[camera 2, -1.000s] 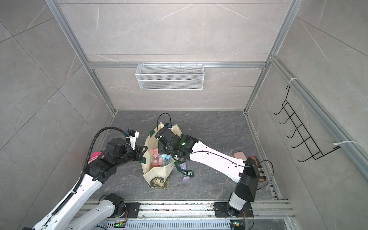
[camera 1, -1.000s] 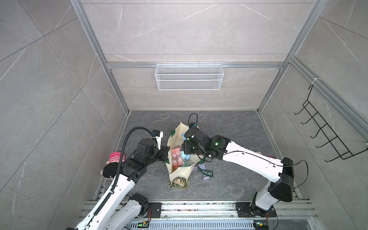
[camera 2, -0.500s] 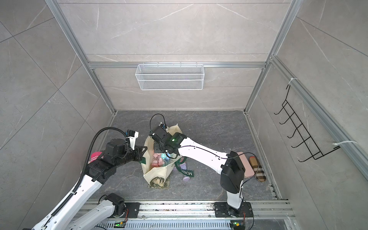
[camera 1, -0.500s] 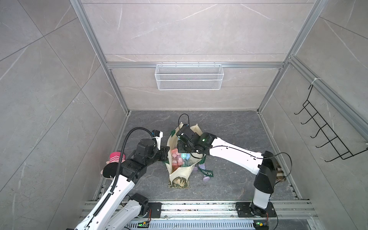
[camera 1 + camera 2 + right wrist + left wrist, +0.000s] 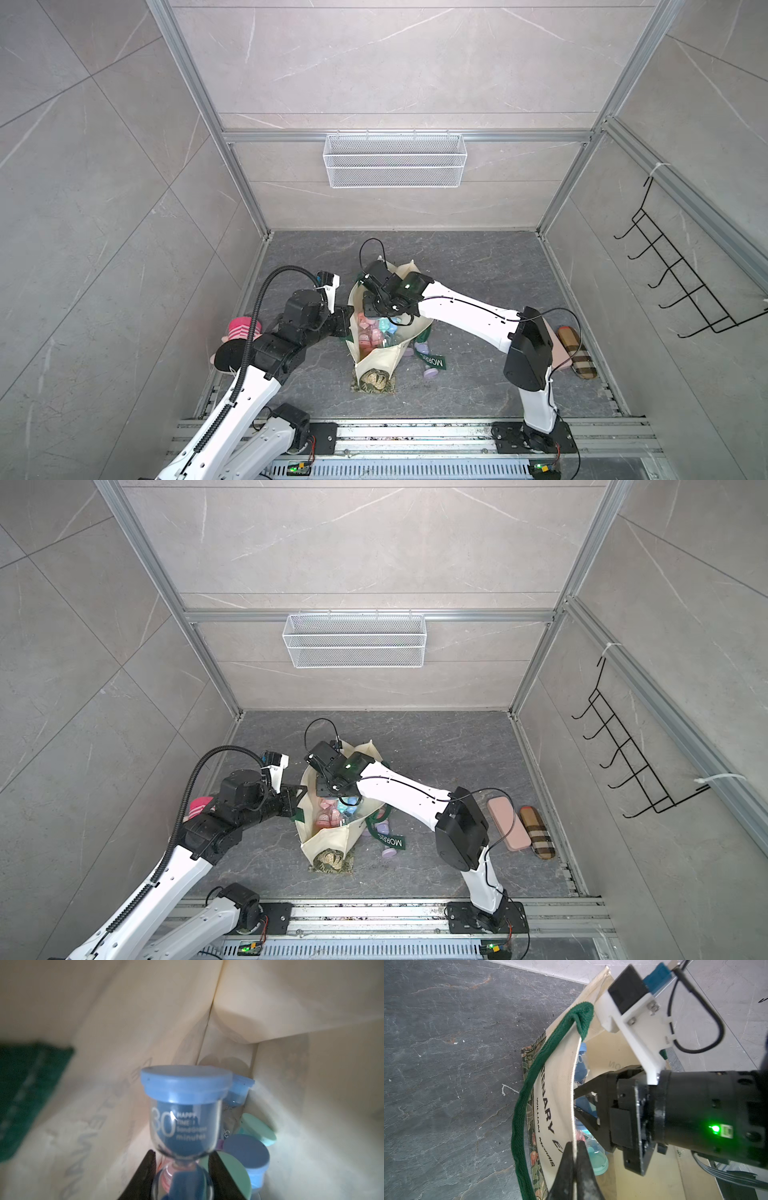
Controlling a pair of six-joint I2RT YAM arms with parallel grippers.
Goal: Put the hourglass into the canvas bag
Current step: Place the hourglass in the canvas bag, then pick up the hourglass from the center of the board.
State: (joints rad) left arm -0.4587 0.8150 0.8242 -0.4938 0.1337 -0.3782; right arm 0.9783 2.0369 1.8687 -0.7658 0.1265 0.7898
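- Holding the hourglass by its narrow waist, your right gripper sits inside the canvas bag; the long axis runs straight out from the jaws, deeper into the bag.
- Your left gripper is clamped on the bag's left rim; mouth propped open.
- Just beyond lie other hourglasses; you likely need only a short drop.

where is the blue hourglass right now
In the right wrist view the blue hourglass is inside the canvas bag, pinched at its neck by the right gripper, with other hourglasses lying deeper in the bag.
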